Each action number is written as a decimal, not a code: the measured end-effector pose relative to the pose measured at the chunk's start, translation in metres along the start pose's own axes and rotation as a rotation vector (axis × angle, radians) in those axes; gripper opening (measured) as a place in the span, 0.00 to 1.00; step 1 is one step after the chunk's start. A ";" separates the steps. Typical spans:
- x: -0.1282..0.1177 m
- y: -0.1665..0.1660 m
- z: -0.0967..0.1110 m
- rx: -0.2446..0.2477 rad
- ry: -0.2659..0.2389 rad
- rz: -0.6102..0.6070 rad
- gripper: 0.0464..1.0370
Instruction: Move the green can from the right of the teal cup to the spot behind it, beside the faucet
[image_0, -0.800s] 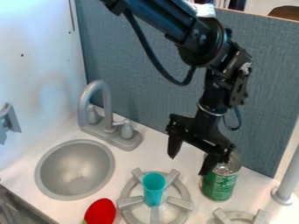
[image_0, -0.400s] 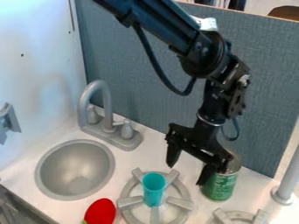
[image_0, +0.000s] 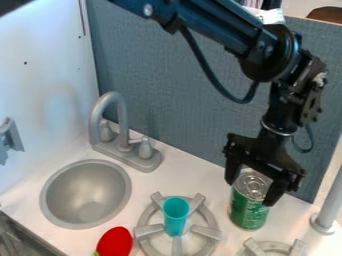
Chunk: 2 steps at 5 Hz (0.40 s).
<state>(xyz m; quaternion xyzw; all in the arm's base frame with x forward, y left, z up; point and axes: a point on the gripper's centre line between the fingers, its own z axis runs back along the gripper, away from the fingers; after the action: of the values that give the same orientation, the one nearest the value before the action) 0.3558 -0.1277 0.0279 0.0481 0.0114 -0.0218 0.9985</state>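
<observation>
- pincer (image_0: 250, 193) w/ fingers apart, one each side of green can (image_0: 247, 211) top; gap spans lid, so prob. straddling, no clamp seen
- can upright on desk (image_0: 175, 172), right of burner (image_0: 206, 232); base carries its wt
- lid looks shut, contents n/a
- teal cup (image_0: 176, 220) upright mid-burner, mouth up; contents unclear
- sink (image_0: 87, 195) far left of cup

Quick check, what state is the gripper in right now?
Gripper: open, fingers spread around the top of the green can; no grip visible.
</observation>
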 end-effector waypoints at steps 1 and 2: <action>0.008 -0.010 -0.008 -0.003 -0.003 0.004 0.96; 0.015 -0.019 -0.017 0.019 -0.007 0.009 0.96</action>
<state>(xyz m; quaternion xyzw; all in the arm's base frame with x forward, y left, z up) 0.3691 -0.1456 0.0092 0.0576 0.0077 -0.0178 0.9982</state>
